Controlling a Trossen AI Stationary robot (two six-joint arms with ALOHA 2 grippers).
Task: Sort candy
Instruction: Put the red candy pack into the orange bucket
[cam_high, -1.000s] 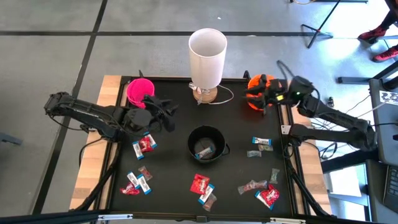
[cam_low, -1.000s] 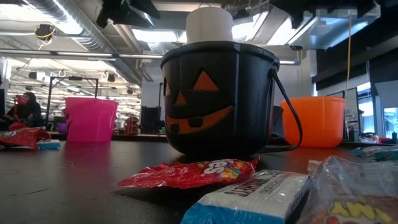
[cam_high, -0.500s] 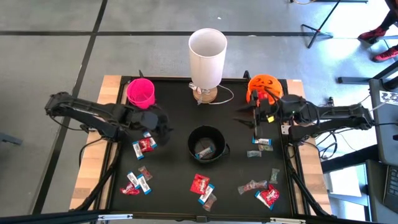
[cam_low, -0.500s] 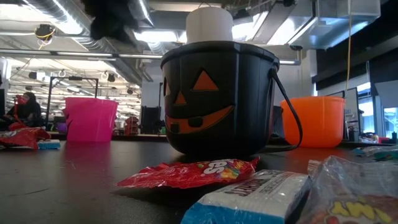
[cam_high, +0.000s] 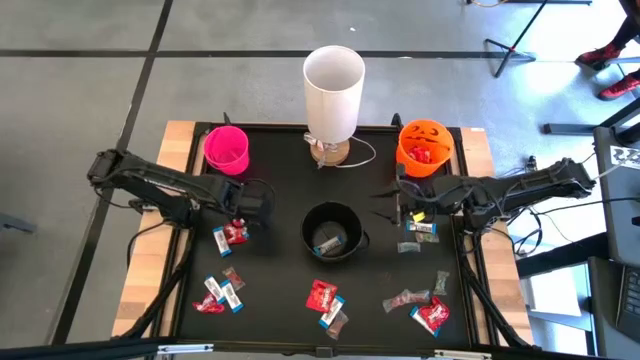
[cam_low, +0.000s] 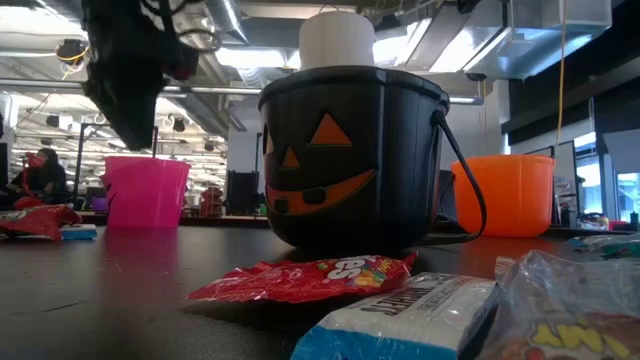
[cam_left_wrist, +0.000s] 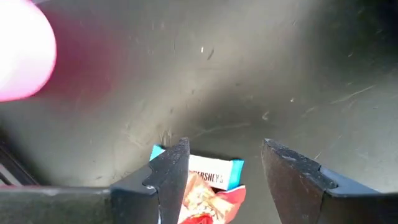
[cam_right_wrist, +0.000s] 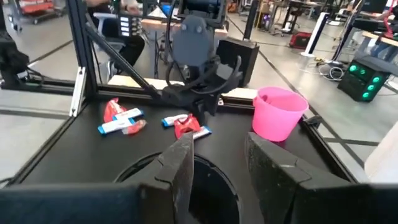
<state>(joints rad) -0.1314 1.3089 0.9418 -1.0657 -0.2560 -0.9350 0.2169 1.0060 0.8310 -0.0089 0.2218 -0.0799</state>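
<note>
A black pumpkin bucket (cam_high: 333, 232) sits at the middle of the black worktop (cam_high: 280, 280) with at least one silvery wrapped sweet lying inside. A pink cup (cam_high: 226, 148) stands at the far left corner; its contents cannot be made out. An orange pumpkin bucket (cam_high: 424, 146) stands at the far right corner with something red in it. A tall white cylinder (cam_high: 333, 88) rises between them at the far edge.

The candy (cam_high: 325, 300) is scattered over the near half of the worktop: red packets and blue-and-white bars in small groups to the left, the middle and the right, with one red packet and bar (cam_high: 232, 234) just beside the left hand.

The left hand (cam_high: 252, 205) hangs low over that packet, fingers spread, the red packet and a blue-and-white bar (cam_left_wrist: 214, 176) showing between them. The right hand (cam_high: 393, 203) reaches in beside the black bucket's right rim, near a bar (cam_high: 422, 229); its fingers stand apart, pinching nothing.
</note>
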